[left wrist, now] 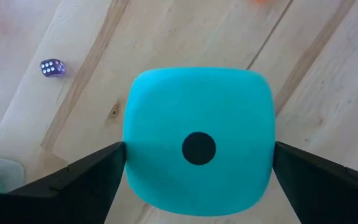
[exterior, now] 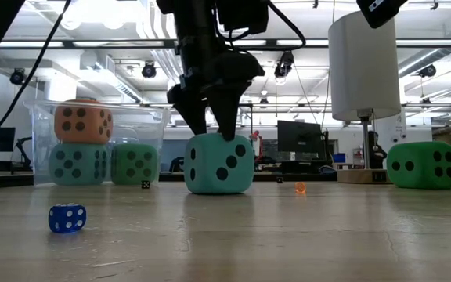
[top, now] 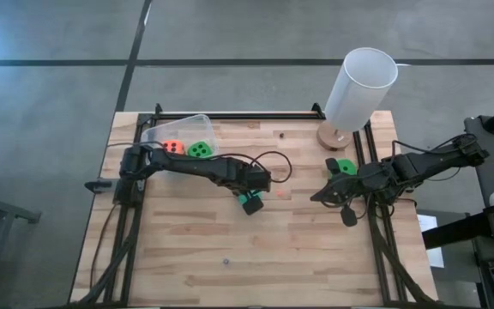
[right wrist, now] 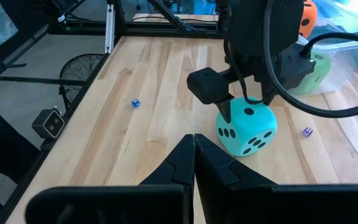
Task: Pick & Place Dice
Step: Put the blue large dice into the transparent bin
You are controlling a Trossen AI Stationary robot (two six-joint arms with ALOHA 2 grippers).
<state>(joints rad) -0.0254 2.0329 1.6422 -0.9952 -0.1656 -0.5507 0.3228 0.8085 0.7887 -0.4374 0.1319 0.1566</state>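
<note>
Teal die (left wrist: 197,149), single pip up

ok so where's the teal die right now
In the high view the teal die sits on the table near its middle, between the open fingers of the left gripper, right of the clear tub.

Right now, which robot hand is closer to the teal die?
Left. The left hand is open around the teal die mid-table; the right hand waits shut, off to the side.
</note>
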